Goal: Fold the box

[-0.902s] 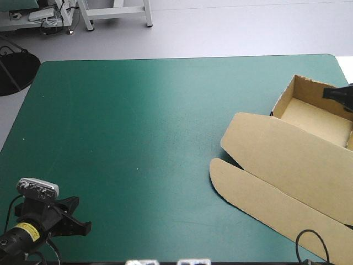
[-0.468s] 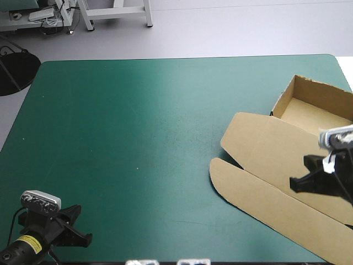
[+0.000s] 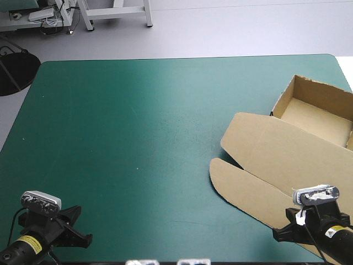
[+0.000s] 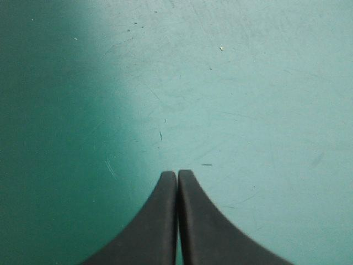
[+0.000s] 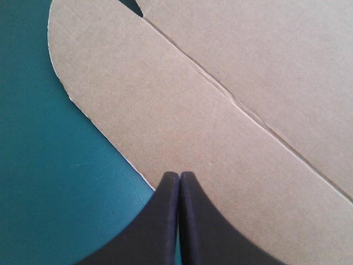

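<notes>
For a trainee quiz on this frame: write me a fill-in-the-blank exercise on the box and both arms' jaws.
1. The brown box lies near the table's ____ edge.
2. Its lid lies ____ on the teal-green cover.
3. Both arms' jaws are ____.
4. The ____ arm's jaws are over bare cover.
Missing words: right, flat, shut, left.

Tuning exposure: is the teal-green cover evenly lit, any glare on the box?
High view: no, a pale sheen crosses the cover farther back. Left wrist view: part pale, part dark ahead of the left gripper. Right wrist view: the box evenly lit, no glare.
</notes>
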Motion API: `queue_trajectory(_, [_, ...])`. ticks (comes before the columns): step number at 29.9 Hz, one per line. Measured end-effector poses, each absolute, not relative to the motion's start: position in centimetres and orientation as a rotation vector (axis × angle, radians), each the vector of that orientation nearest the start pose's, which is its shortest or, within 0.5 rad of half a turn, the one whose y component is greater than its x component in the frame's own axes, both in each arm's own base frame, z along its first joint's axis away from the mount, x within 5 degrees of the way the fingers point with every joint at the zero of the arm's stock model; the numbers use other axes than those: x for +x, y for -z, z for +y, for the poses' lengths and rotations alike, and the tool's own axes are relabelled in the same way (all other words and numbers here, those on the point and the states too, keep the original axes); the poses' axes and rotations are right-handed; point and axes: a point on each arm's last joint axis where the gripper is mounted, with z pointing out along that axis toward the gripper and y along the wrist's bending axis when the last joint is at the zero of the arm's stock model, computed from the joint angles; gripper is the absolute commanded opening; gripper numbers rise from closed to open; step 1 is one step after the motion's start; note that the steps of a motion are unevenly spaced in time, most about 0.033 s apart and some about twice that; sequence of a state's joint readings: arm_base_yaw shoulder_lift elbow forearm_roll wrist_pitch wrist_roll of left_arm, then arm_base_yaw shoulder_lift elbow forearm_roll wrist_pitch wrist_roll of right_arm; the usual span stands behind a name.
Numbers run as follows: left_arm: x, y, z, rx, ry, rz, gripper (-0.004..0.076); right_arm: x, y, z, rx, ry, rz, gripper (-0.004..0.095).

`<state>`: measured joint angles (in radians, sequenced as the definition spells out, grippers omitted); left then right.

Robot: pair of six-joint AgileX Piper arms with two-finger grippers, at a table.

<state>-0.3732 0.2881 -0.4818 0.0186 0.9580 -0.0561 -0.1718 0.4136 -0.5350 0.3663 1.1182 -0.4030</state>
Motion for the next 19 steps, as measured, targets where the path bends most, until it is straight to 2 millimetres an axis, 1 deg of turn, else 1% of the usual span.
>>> queue_trajectory(4, [4.32, -27.38, -1.54, 0.360, 0.208, 2.228, -0.0009, 5.05, -26.99, 2.09, -0.217, -0.207, 2.372, -0.0017])
queue_trajectory(19, [4.29, -27.35, -1.55, 0.360, 0.210, 2.232, -0.0009, 4.80, -27.07, 2.12, -0.191, -0.209, 2.352, -0.0017])
